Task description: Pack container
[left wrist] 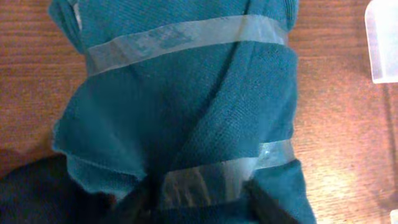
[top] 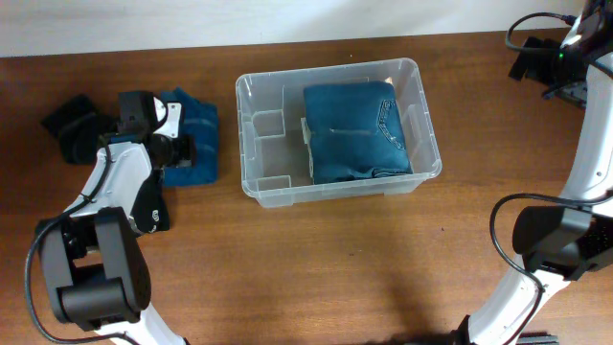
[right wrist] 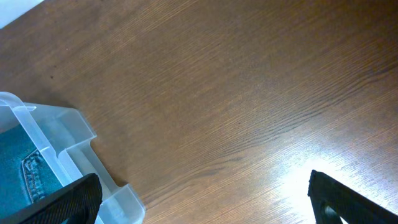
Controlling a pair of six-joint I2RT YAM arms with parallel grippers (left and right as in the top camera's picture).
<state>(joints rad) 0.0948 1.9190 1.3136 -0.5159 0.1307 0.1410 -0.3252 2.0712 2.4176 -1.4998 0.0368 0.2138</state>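
Note:
The container (top: 247,144) is a clear plastic bin at the table's middle, with folded blue jeans (top: 354,134) lying in its right half. A folded teal knit garment (top: 198,129), with pale stripes in its fabric, lies on the table left of the container. My left gripper (top: 180,149) is at its left edge, and in the left wrist view the fingers (left wrist: 202,199) are closing on the garment (left wrist: 186,93). My right gripper (top: 532,59) is open and empty over bare table at the far right (right wrist: 205,199), beyond the container's corner (right wrist: 68,130).
A black cloth bundle (top: 67,125) lies at the far left, beside the teal garment. The container's left half shows moulded inner notches (top: 270,125) and holds nothing. The container's corner shows at the left wrist view's top right (left wrist: 382,43).

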